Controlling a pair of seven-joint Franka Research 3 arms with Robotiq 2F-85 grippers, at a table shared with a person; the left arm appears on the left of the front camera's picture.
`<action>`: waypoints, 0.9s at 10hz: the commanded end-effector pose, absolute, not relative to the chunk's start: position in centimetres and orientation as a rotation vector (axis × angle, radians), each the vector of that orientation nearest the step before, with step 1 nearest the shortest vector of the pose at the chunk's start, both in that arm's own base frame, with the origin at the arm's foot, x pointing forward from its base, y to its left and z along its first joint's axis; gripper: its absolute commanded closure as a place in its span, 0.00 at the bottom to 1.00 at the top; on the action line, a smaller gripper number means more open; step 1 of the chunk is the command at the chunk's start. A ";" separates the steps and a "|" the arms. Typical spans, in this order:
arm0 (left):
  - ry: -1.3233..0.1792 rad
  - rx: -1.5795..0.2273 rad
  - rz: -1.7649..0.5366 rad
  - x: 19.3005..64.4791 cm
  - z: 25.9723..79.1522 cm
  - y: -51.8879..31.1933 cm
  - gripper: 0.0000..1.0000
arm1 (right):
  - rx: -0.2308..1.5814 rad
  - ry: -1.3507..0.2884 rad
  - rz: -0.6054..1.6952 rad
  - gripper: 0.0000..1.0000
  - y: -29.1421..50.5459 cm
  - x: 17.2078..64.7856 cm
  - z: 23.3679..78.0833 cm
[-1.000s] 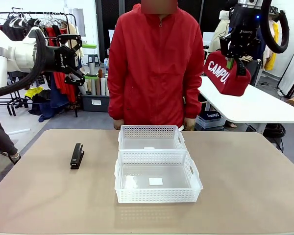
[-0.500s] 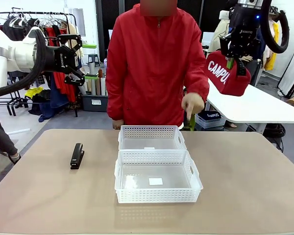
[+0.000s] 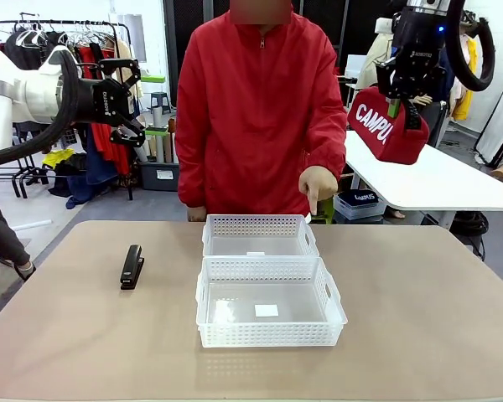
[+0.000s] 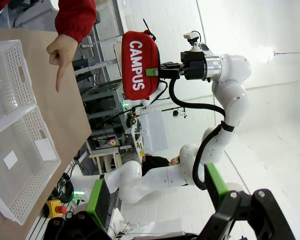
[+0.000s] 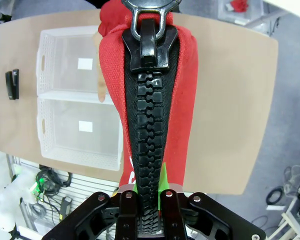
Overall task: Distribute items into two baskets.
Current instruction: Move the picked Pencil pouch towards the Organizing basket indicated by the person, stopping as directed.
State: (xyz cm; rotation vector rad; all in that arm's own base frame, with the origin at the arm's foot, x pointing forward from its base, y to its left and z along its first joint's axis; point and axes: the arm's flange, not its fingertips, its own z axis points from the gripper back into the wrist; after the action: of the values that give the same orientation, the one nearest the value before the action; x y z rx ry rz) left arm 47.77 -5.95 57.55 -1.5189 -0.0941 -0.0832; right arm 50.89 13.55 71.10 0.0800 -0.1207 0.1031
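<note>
1. Pouch [image 3: 387, 126], red with CAMPUS lettering, hangs at the upper right of the front view, pinched along its zip by the right claw [image 3: 396, 107], probably awaiting a destination.
2. A person's hand [image 3: 317, 184] points down, seemingly at the far basket [image 3: 258, 226], though possibly at the near basket [image 3: 268, 335].
3. Stapler [image 3: 132, 266] lies at left on the surface [image 3: 419, 318]; the left claw [image 3: 130, 105] gapes wide and empty at upper left.
</note>
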 end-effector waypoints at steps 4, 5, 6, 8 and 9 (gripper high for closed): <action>-0.098 -1.520 -0.085 47.7 57.7 -5.9 0.00 | 0.079 -0.125 0.102 1.00 13.5 50.5 71.3; -0.098 -1.520 -0.085 47.7 57.7 -5.9 0.00 | 0.079 -0.125 0.102 1.00 13.5 50.5 71.3; -0.098 -1.520 -0.085 47.7 57.7 -5.9 0.00 | 0.079 -0.125 0.102 1.00 13.5 50.5 71.3; -0.098 -1.520 -0.085 47.7 57.7 -5.9 0.00 | 0.080 -0.121 0.103 1.00 13.5 50.9 71.1; -0.098 -1.520 -0.085 47.7 57.7 -5.9 0.00 | 0.036 -0.110 0.209 1.00 14.2 50.6 71.2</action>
State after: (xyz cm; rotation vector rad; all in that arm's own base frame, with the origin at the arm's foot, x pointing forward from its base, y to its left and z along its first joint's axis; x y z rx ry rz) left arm 47.77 -5.94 57.55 -1.5189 -0.0942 -0.0831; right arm 50.84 13.79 70.92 0.0746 -0.1132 0.1335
